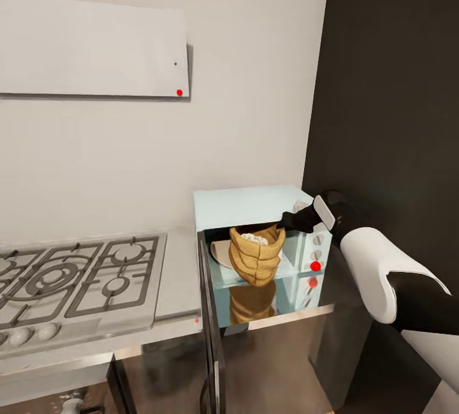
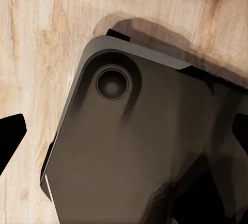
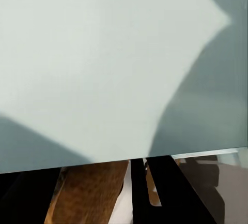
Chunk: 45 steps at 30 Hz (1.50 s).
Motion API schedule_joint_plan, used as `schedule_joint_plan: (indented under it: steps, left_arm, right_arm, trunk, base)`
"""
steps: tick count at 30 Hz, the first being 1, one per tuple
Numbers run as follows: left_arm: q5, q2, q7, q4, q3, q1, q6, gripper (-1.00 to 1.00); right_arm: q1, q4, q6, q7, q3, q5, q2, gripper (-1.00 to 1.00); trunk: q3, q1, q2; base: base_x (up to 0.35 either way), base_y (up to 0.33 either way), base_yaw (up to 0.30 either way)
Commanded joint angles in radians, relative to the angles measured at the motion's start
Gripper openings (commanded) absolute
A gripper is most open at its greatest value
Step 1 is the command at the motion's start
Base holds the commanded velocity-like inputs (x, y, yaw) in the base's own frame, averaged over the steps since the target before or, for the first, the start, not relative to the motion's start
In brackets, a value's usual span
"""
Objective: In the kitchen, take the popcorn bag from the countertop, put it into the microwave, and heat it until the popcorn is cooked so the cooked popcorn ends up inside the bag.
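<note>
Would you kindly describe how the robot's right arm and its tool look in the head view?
The right arm has a smooth, rounded white shell, with a black section behind it. Its wrist is black, and the right tool is black with a pale grey plate on its side.

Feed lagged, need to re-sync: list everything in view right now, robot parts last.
microwave: one, pale mint-blue, on the countertop right of the hob, door swung open.
popcorn bag: one, orange-brown, upright inside the microwave, pale popcorn at its mouth.
gas hob: one, steel with grey grates, left on the countertop.
hood: one, white, on the wall above the hob.
tall cabinet: one, black, right side.
right arm: white and black, its end effector at the microwave's upper front, jaw state unclear.
</note>
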<state>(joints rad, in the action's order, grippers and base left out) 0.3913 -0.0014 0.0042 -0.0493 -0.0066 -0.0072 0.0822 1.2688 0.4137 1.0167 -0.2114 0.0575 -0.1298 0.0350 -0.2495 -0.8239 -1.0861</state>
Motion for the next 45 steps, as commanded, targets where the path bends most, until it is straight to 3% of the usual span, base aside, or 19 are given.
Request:
schedule_joint_plan:
  steps: [1,5,6,18,32,45]
  left_arm:
    - [0.004,0.0,0.0,0.0,-0.001,-0.001,0.003,1.0]
    - [0.004,0.0,0.0,0.0,-0.001,-0.001,0.004,1.0]
    - [0.004,0.0,0.0,0.0,-0.001,-0.001,0.004,1.0]
    - [0.004,0.0,0.0,0.0,-0.002,-0.001,0.003,1.0]
    - [0.003,0.0,0.0,0.0,-0.003,-0.001,0.002,1.0]
    - [0.002,0.0,-0.001,0.0,-0.001,-0.001,0.004,1.0]
  right_arm:
    - [0.0,-0.005,0.005,0.002,0.009,0.0,0.001,-1.0]
    - [0.0,-0.005,0.011,0.002,0.008,-0.001,0.001,-1.0]
    - [0.0,-0.047,0.031,0.002,0.022,0.052,0.002,-1.0]
    - [0.0,-0.047,0.031,0.006,0.022,0.055,0.0,-1.0]
    - [0.0,-0.047,0.031,0.006,0.022,0.054,0.0,-1.0]
    - [0.0,-0.048,0.031,0.006,0.022,0.052,0.002,-1.0]
  trunk:
    - [-0.002,-0.002,0.0]
    - [-0.002,-0.002,0.0]
    - [-0.002,-0.002,0.0]
    - [-0.002,-0.002,0.0]
    - [-0.002,-0.002,0.0]
    - [-0.002,-0.002,0.0]
  base:
    - [0.0,0.0,0.0]
    - [0.0,0.0,0.0]
    - [0.0,0.0,-0.051]
    - [0.0,0.0,-0.148]
    - [0.0,0.249,-0.005]
    - [0.0,0.016,-0.001]
